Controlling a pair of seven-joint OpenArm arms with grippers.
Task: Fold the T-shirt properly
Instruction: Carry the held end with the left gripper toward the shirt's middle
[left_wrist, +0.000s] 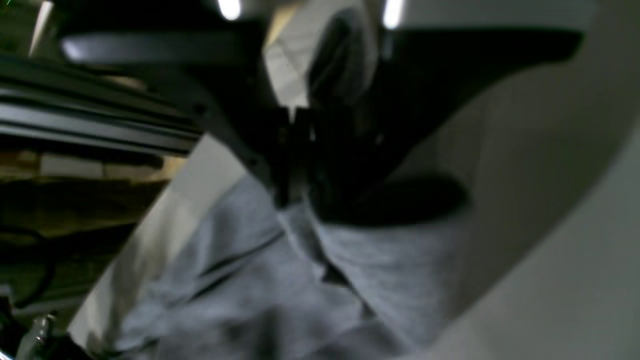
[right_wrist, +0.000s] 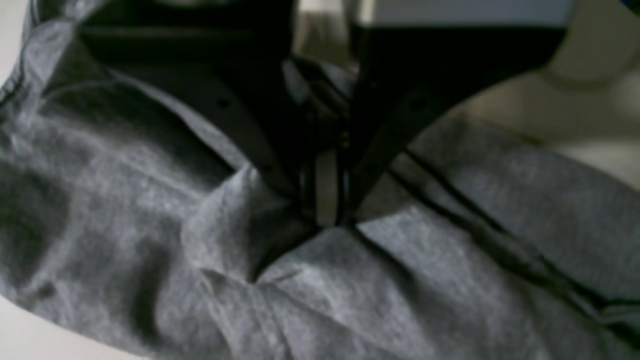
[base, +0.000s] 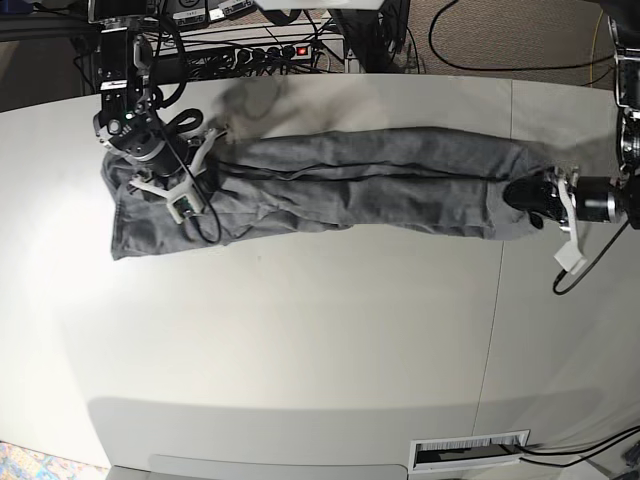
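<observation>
- T-shirt (base: 350, 185) lying across the far part of the white table (base: 300, 340), stretched into a long, narrow grey band from one arm to the other.
- Already narrowed lengthwise, by the look of it, with creases running along the band; not yet folded end over end into a compact stack, so, judging from this, roughly the middle of the job.
- Right gripper (right_wrist: 325, 220) closed tight on a pinch of cloth, fabric bunched and radiating from the fingertips, near the wider end of the band.
- Left gripper (left_wrist: 300, 200) narrowed onto the opposite end, a ridge of grey fabric running up between the jaws; blurred, but apparently clamped on the T-shirt.
- Far edge of the table close behind the band, with cables and a power strip (base: 270, 50) just past it; little spare room there.
- Broad bare tabletop on the near side, well apart from both arms: likely the better space for bringing the ends together.
</observation>
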